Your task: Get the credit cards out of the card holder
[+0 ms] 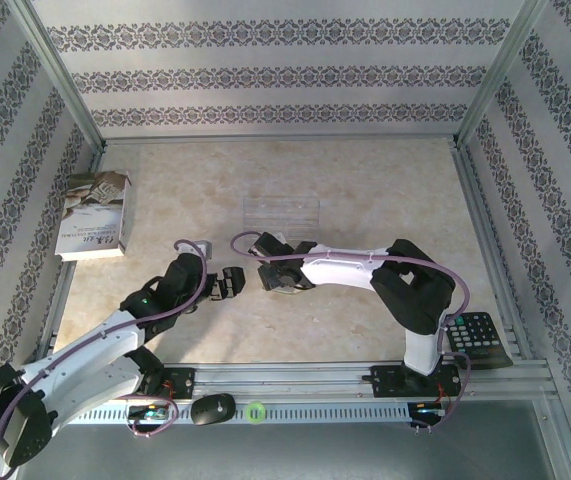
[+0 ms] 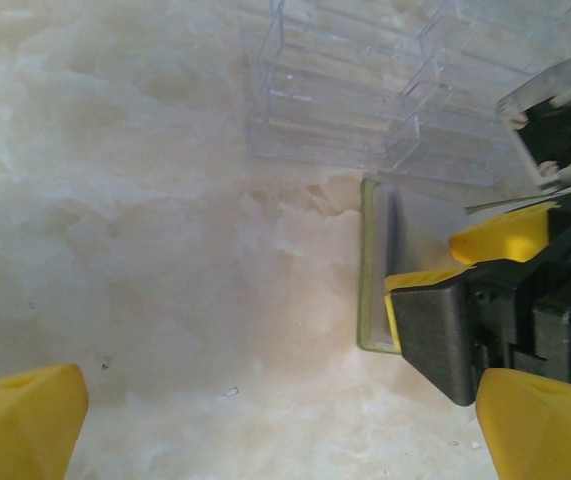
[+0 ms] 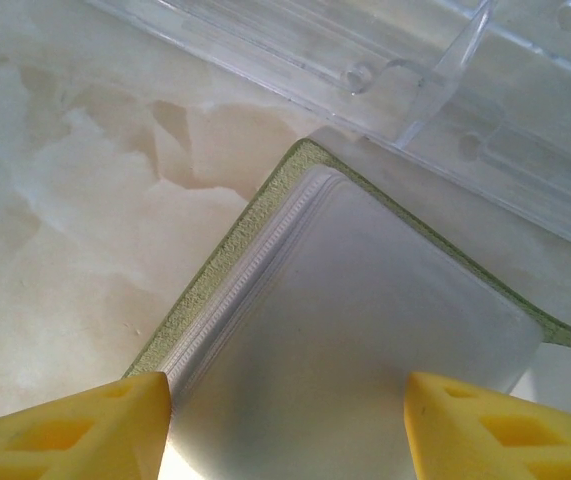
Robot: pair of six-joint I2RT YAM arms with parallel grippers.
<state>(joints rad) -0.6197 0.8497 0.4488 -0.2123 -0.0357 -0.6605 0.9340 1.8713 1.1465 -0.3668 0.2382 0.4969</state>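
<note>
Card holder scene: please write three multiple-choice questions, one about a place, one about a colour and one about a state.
1. Where on the table does the book lie?
A. far left
B. near right
C. centre

2. What colour is the outer edge of the card holder?
A. red
B. yellow-green
C. blue

3. How is the left claw?
A. shut on a card
B. shut on the book
C. open, holding nothing

Answers:
1 A: the top view shows it at the far-left side.
2 B: the right wrist view shows a yellow-green edge around the grey inside.
3 C: its fingers stand far apart over bare table.
</note>
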